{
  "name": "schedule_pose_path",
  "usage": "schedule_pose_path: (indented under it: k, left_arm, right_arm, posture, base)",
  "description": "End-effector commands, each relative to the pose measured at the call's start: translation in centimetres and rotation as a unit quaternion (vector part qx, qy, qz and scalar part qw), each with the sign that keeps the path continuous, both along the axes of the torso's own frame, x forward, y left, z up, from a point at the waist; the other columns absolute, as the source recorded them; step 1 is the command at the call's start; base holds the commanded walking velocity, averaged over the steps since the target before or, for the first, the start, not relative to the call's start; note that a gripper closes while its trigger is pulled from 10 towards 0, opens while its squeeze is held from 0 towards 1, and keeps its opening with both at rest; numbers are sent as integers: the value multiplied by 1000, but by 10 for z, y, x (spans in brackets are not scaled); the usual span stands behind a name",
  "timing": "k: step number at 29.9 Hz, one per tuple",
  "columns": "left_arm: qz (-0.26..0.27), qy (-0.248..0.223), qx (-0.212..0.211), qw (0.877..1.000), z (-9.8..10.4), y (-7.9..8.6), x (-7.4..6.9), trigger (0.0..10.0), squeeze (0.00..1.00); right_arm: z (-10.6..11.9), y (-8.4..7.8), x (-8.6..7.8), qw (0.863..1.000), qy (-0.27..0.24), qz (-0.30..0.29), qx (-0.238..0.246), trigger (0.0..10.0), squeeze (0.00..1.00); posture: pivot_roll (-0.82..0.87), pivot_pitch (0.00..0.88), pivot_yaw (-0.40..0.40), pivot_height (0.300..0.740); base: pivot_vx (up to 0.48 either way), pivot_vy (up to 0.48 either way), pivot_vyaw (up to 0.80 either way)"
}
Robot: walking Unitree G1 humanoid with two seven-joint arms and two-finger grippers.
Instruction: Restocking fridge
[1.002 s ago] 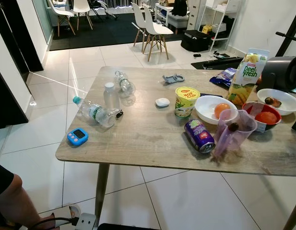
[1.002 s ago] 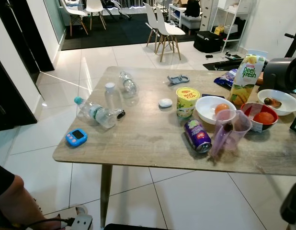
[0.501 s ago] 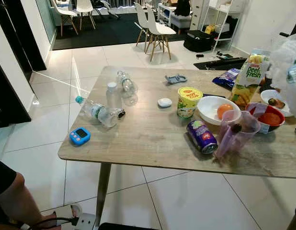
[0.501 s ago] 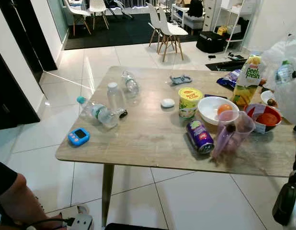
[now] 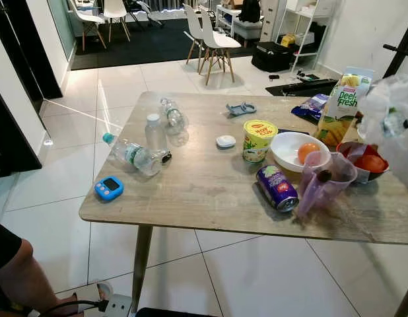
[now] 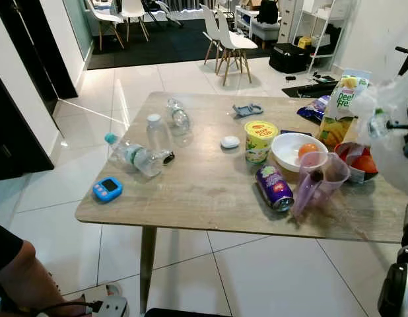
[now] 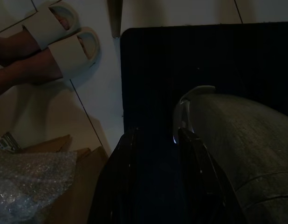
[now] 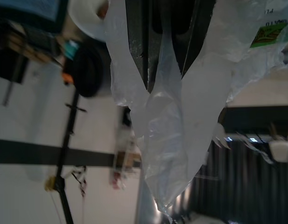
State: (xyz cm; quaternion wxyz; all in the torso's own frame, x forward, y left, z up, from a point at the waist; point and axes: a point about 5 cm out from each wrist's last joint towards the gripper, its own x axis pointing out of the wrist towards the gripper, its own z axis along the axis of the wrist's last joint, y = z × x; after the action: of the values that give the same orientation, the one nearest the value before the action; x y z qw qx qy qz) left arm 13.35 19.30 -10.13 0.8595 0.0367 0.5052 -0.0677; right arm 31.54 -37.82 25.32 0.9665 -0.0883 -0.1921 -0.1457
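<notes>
A clear plastic bag (image 5: 394, 112) hangs at the table's right end, with a green label on it. In the right wrist view my right gripper (image 8: 165, 80) is shut on the bag's (image 8: 162, 140) gathered top. On the wooden table (image 5: 204, 191) lie two clear water bottles (image 5: 131, 155), and a third stands upright (image 5: 154, 132). Further right are a yellow cup noodle (image 5: 259, 140), a purple can (image 5: 276, 187) on its side, a purple jug (image 5: 323, 181) and a juice carton (image 5: 342, 102). My left gripper (image 7: 158, 135) hangs idle and open in the dark.
A white bowl (image 5: 283, 157) holds an orange, and a red bowl (image 5: 362, 173) holds a tomato. A blue timer (image 5: 109, 188) lies near the table's left edge. A person's leg (image 5: 16, 271) is at the lower left. White chairs (image 5: 210, 36) stand beyond.
The plastic bag rose into view at the right edge and now hangs slightly lower over the table's right end. The camera shifted a little; the table items stayed put.
</notes>
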Motion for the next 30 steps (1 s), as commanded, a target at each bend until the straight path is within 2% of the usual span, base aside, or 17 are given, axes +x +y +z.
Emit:
schedule_pose_path:
  k: [1,8,12,17,21,23,24,30]
  left_arm:
    - [-10,19,-1,1000,-3,0,-10,10000,0]
    - [-10,20,0,1000,-4,1,-11,10000,0]
    - [-11,21,0,1000,-4,2,-12,10000,0]
    - [-13,21,1,1000,-4,2,-12,10000,0]
    - [-17,23,4,1000,-4,4,-13,10000,0]
    - [-19,23,5,1000,-3,5,-13,10000,0]
    - [-19,23,6,1000,-3,6,-12,10000,0]
    - [-21,19,8,1000,-2,7,-10,10000,0]
  right_arm:
    - [-4,-5,-3,1000,8,-23,-5,0,0]
    - [-14,-18,-12,997,22,-72,5,0,0]
    - [-22,-20,-15,996,28,-81,10,0,0]
    - [-32,-20,-15,995,44,-91,9,0,0]
    - [-48,-19,-15,988,78,-130,8,0,0]
    - [-50,-18,-15,988,80,-131,8,0,0]
    - [-52,-16,-13,988,80,-128,9,471,0]
    - [-58,-12,-12,987,82,-141,7,78,0]
  posture:
    - [94,0,-9,740]
    - [96,0,-5,740]
    - [97,0,0,740]
    - [99,0,3,740]
    - [96,0,11,740]
    - [96,0,11,740]
    - [97,0,16,740]
    - [104,0,18,740]
  base:
    - [0,0,0]
    - [0,0,0]
    - [0,0,0]
    - [0,0,0]
    - [0,0,0]
    - [0,0,0]
    - [0,0,0]
    - [0,0,0]
